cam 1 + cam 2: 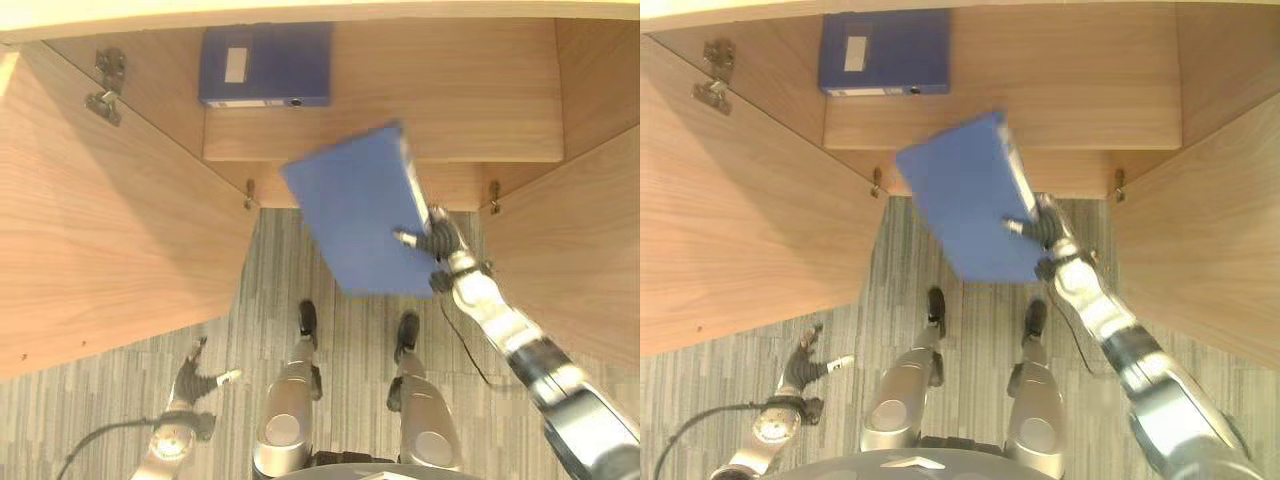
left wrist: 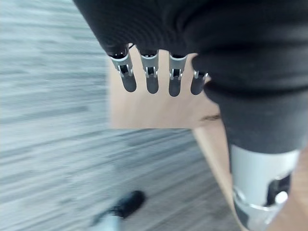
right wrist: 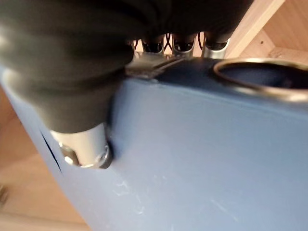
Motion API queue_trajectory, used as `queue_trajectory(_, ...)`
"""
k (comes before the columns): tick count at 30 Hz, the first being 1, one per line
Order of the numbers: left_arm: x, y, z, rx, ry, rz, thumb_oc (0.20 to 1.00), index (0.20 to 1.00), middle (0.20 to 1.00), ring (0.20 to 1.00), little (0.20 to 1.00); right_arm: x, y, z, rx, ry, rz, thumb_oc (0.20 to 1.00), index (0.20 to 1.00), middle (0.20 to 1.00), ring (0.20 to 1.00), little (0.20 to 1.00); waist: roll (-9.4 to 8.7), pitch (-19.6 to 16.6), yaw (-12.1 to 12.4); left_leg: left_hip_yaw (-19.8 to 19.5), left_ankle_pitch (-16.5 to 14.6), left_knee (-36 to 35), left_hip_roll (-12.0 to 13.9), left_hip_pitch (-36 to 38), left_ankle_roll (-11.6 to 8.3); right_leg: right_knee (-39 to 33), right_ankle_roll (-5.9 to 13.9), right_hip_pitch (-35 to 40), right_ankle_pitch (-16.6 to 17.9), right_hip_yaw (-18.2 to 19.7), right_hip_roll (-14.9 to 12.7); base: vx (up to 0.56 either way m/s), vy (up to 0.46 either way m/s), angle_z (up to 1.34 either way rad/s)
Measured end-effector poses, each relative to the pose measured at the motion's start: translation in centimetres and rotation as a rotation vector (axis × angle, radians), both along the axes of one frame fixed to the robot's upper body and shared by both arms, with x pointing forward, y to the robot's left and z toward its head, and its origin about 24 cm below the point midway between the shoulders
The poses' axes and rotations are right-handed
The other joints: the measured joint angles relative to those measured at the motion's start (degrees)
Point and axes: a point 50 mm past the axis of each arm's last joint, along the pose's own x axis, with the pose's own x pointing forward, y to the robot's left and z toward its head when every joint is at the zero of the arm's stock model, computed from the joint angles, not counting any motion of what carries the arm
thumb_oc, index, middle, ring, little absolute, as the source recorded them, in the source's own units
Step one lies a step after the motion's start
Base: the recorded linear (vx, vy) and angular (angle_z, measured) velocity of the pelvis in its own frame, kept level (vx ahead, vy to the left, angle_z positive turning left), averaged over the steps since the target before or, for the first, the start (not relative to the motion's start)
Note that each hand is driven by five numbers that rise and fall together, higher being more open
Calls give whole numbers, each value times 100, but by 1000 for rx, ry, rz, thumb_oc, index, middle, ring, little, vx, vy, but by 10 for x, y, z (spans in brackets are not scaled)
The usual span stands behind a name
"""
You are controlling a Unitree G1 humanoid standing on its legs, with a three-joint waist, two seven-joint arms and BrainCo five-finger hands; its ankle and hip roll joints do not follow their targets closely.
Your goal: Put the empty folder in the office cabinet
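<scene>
At centre frame the right robot hand (image 1: 432,243) clamped the blue folder (image 1: 360,210) by its spine edge, tilted before the cabinet shelf (image 1: 480,130). Best to level it and slide it beside the second folder (image 1: 265,65). The left robot hand (image 1: 195,375) hung relaxed, empty.

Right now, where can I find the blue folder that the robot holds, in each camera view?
Left eye view: blue folder at centre, in the right hand.
Right eye view: centre.
Left wrist view: not in it.
Right wrist view: close up, across the lower part.
Shared landmark: second folder on the cabinet shelf.
</scene>
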Motion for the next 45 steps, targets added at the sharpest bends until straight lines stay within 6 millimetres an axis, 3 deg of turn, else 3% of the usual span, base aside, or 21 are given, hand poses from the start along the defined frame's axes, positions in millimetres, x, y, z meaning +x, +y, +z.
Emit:
queue_trajectory(4,4,-7,-4,19,35,-72,1000,1000,1000,1000,1000,26,-22,19,121,17,-150,200,200,200,200,200,25,-4,263,-33,-205,401,-169,-302,107,1,10,-103,13,25,-172,6,156,10)
queue_trajectory(7,12,-21,-4,23,42,-176,1000,1000,1000,1000,1000,37,-59,46,263,-27,-312,200,200,200,200,200,40,-13,294,-47,-440,883,-561,-594,384,109,161,-188,101,-10,-605,-20,257,21)
queue_trajectory(9,25,-28,0,21,17,-207,1000,1000,1000,1000,1000,48,-83,63,330,-12,-440,200,200,200,200,200,189,-99,239,43,-777,1508,-700,-948,659,678,147,-510,-34,-29,-894,-11,107,10)
queue_trajectory(12,39,-21,9,56,-18,-228,1000,1000,1000,1000,1000,44,-103,61,416,-6,-533,200,200,200,200,200,222,-118,255,76,-1041,1988,-815,-1084,773,1011,48,-552,-95,-109,-1098,0,37,18)
queue_trajectory(14,57,-10,23,102,-65,-245,1000,1000,1000,1000,1000,38,-125,57,510,6,-624,200,200,200,200,200,209,-121,285,-26,-1183,2088,-989,-1155,746,969,46,-428,-5,-418,-1289,49,4,33)
queue_trajectory(18,60,-8,25,105,-70,-245,1000,1000,1000,1000,1000,36,-132,52,572,28,-672,200,200,200,200,200,200,-125,276,-216,-1172,2038,-1095,-1212,757,689,212,-304,306,-606,-1318,116,18,18)
queue_trajectory(19,57,-12,22,88,-61,-241,1000,1000,1000,1000,1000,35,-134,48,573,41,-682,200,200,200,200,200,229,-141,251,-343,-1132,1961,-1080,-1180,871,954,390,-418,372,-671,-1311,60,-5,16)
queue_trajectory(20,54,-16,19,75,-49,-242,1000,1000,1000,1000,1000,33,-136,41,570,63,-695,200,200,200,200,200,234,-134,198,-496,-875,1665,-1056,-990,1025,1181,471,-626,129,-665,-1297,91,-32,29)
queue_trajectory(21,52,-22,16,57,-38,-247,1000,1000,1000,1000,1000,32,-136,39,566,77,-703,200,200,200,200,200,234,-135,109,-591,-753,1443,-1037,-874,980,765,427,-680,8,-668,-1280,118,-51,48)
queue_trajectory(24,53,-30,14,32,-39,-244,1000,1000,1000,1000,1000,29,-140,32,561,98,-728,200,200,200,200,200,177,-145,0,-832,-843,1500,-1012,-817,888,143,497,-978,58,-693,-1301,174,-129,38)
queue_trajectory(26,50,-31,11,27,-28,-242,1000,1000,1000,1000,1000,21,-145,15,565,136,-756,200,200,200,200,200,99,-162,6,-999,-996,1687,-956,-829,667,253,472,-1047,-18,-685,-1237,107,-86,47)
queue_trajectory(27,50,-31,11,27,-28,-242,1000,1000,1000,1000,1000,21,-145,15,565,136,-756,200,200,200,200,200,99,-162,6,-999,-996,1687,-956,-829,667,253,472,-1047,-18,-685,-1237,104,-71,56)
queue_trajectory(28,45,-27,9,35,-14,-238,1000,1000,1000,1000,1000,15,-146,3,574,164,-767,200,200,200,200,200,-52,-251,1,-1085,-1093,1844,-984,-919,520,562,421,-1105,-503,-633,-1258,139,-86,62)
queue_trajectory(29,41,-24,8,43,-2,-233,1000,1000,1000,1000,1000,12,-146,-4,573,181,-765,200,200,200,200,200,-178,-325,14,-1155,-1193,1979,-936,-1030,371,681,437,-1190,-514,-518,-1210,198,-125,64)
queue_trajectory(32,17,-27,-4,20,61,-234,1000,1000,1000,1000,1000,16,-138,-1,581,169,-711,200,200,200,200,200,-110,-332,29,-1362,-1475,2320,-503,-1143,127,1014,384,-1387,-415,-413,-696,141,-156,-4)
queue_trajectory(35,8,-33,-10,-3,85,-223,1000,1000,1000,1000,1000,14,-145,3,571,154,-726,200,200,200,200,200,-84,-344,-16,-1357,-1461,1787,-426,-796,33,981,312,-1334,-114,-394,-655,134,-223,-12)
queue_trajectory(37,7,-36,-11,-14,85,-214,1000,1000,1000,1000,1000,13,-145,3,567,139,-716,200,200,200,200,200,-30,-375,-89,-1388,-1383,1523,-391,-692,-76,981,28,-1352,197,-394,-628,120,-228,10)
queue_trajectory(40,5,-41,-14,-31,89,-204,1000,1000,1000,1000,1000,16,-140,10,571,110,-684,200,200,200,200,200,162,-378,-107,-1413,-1198,1298,-200,-638,-134,886,-108,-1354,197,-439,-403,104,-154,-10)
queue_trajectory(42,-13,-32,-29,-3,193,-164,1000,1000,1000,1000,1000,20,-133,13,579,99,-655,200,200,200,200,200,267,-407,-171,-1388,-1036,1017,-57,-457,-242,801,-185,-1300,164,-460,-253,133,-121,-18)
queue_trajectory(44,-33,-21,-44,40,342,-83,1000,1000,1000,1000,1000,34,-93,23,644,71,-589,200,200,200,200,200,284,-411,-445,-1305,-859,535,117,-130,-355,531,-244,-1123,204,-479,-68,110,-90,-22)
queue_trajectory(45,-30,-22,-43,40,337,-86,1000,1000,1000,1000,1000,38,-78,29,680,43,-568,200,200,200,200,200,292,-416,-467,-1225,-790,363,141,-40,-330,370,-289,-1068,285,-471,-15,83,-69,-25)
